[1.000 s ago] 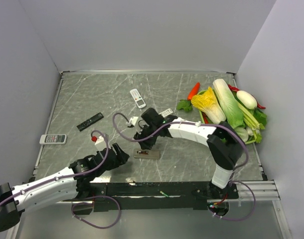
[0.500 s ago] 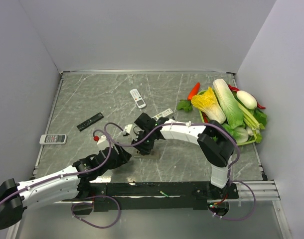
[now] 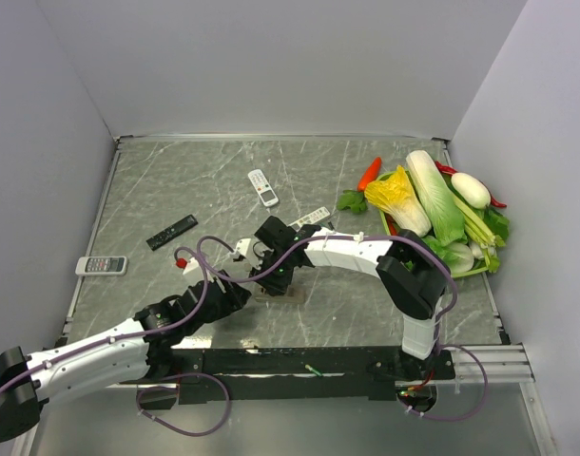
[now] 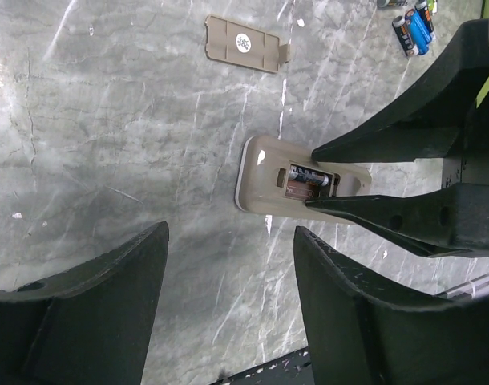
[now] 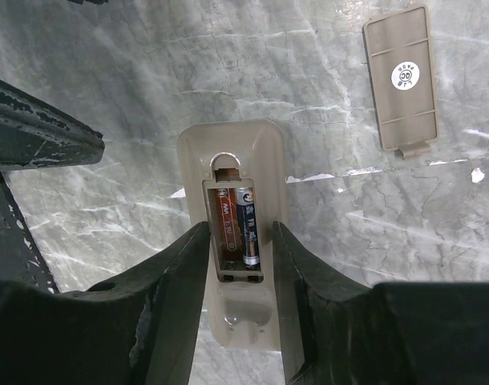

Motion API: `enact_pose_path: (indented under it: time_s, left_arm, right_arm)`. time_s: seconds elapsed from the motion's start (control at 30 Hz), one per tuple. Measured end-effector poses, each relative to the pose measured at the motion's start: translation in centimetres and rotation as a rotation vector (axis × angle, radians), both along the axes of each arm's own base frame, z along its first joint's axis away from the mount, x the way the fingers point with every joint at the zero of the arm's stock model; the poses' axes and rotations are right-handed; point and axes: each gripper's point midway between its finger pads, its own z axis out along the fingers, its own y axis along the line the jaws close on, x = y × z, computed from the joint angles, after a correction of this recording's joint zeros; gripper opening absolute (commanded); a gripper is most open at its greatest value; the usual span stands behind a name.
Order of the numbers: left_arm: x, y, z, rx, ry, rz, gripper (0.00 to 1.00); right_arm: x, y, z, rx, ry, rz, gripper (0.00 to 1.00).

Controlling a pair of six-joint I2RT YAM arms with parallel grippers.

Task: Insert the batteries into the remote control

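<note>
The table [image 3: 176, 171] carries the remote control [image 5: 232, 144] back-up by the near edge's middle, its cover [image 5: 401, 76] beside it, a black remote [image 3: 171, 232] and a white remote [image 3: 101, 265] toward the left edge, and vegetables [image 3: 433, 204] along the right edge.

The beige remote control [image 5: 232, 144] lies face down, two batteries [image 5: 246, 228] in its bay.

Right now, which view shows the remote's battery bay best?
Right wrist: it looks straight down into the battery bay, with two batteries lying side by side inside. The left wrist view shows the bay smaller and at an angle. In the top external view it is hidden under the right end effector.
</note>
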Motion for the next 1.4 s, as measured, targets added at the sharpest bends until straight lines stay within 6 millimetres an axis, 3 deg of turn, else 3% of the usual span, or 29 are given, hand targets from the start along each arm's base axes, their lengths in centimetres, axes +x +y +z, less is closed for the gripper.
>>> enact_pose_path:
  time_s: [0.9,1.1,1.23,1.27,1.33,1.4]
  left_arm:
    - [0.0,0.0,0.0,0.001,0.0,0.0,0.67]
    - [0.0,0.0,0.3,-0.008,-0.006,0.0,0.67]
    - [0.1,0.0,0.6,-0.021,-0.017,0.002,0.67]
    - [0.1,0.0,0.7,-0.022,-0.018,0.003,0.67]
    - [0.1,0.0,0.7,-0.021,-0.018,0.003,0.67]
    - [0.1,0.0,0.7,-0.021,-0.018,0.004,0.67]
  right_arm:
    - [0.7,-0.3,-0.4,-0.023,-0.044,-0.021,0.39]
    - [1.0,-0.1,-1.1,-0.048,-0.078,-0.021,0.33]
    - [0.9,-0.1,-1.2,-0.063,-0.104,-0.014,0.21]
    - [0.9,-0.1,-1.1,-0.066,-0.111,-0.012,0.13]
    - [0.9,0.0,-1.2,-0.073,-0.124,-0.004,0.12]
    - [0.9,0.0,-1.2,-0.076,-0.131,0.0,0.18]
